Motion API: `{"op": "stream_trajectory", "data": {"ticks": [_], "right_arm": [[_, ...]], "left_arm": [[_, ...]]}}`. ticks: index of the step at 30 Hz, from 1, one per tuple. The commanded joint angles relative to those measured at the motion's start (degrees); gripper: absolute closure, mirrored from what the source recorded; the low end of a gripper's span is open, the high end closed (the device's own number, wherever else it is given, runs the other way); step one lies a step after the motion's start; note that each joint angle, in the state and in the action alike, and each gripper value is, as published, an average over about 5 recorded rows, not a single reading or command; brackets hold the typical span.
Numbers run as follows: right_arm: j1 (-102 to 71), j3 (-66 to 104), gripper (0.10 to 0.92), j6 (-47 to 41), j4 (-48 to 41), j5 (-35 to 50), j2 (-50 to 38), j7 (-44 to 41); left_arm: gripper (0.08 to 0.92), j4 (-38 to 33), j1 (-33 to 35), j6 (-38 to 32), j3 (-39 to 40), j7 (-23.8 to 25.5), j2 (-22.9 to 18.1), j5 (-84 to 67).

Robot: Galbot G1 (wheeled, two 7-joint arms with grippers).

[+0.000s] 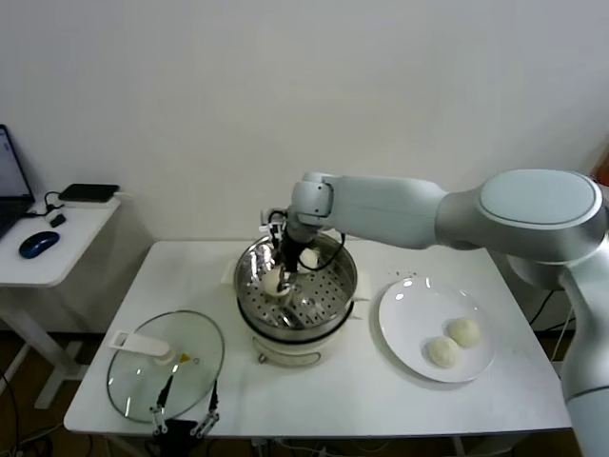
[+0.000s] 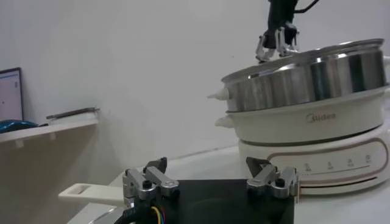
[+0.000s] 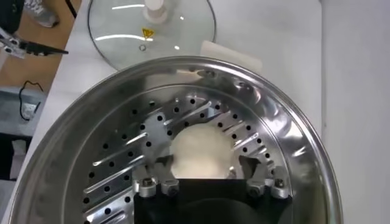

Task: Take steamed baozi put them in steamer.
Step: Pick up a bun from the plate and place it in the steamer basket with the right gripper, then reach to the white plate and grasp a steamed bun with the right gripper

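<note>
With my right gripper (image 3: 204,182) spread around a bun (image 3: 201,149) in the steamer (image 1: 249,286), I'd lift clear next; left gripper (image 2: 210,181) idles, apart.

Steamer (image 1: 297,295) shiny perforated steel; baozi (image 3: 201,151) matt, smooth; lid (image 1: 166,367) glass.

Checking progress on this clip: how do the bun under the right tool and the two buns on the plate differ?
The bun under the right tool lies on the perforated floor of the steamer; the two buns on the plate lie on the flat white plate.
That bun sits between the spread fingers; the plated pair have no tool near.
It shows alone under the tool; they lie side by side.
All are round, smooth and off-white.
</note>
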Motion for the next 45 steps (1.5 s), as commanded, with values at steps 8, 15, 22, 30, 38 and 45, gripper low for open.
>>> {"op": "stream_trajectory", "data": {"ticks": [8,15,22,30,38,45], "right_arm": [[18.2,-11.6,0.203,7.3,12.9,3.3,-17.1,-11.6],[23.8,-20.1,0.203,14.1,17.1,-3.9,-28.2,-17.3],[19.0,-21.5,0.203,15.7,18.9,-14.3,-35.6,-15.2],[9.6,-18.5,0.203,13.3,19.5,-21.9,-41.5,-10.7],[-0.7,-11.6,0.203,11.9,17.7,-26.3,-43.5,-9.2],[-6.1,-7.7,0.203,11.7,15.8,-28.1,-43.0,-8.5]], "left_arm": [[0.177,-0.5,0.5,-0.1,0.1,0.0,-2.1,0.1],[0.177,-0.6,0.8,-0.2,0.1,0.0,-2.1,0.2],[0.177,-0.8,0.9,-0.1,0.0,0.0,-2.1,0.4],[0.177,-0.5,0.8,0.0,-0.2,0.0,-2.5,0.7],[0.177,0.2,1.0,-0.1,-0.3,-0.1,-2.8,1.1],[0.177,0.5,1.0,-0.2,-0.4,-0.2,-2.8,1.3]]}}
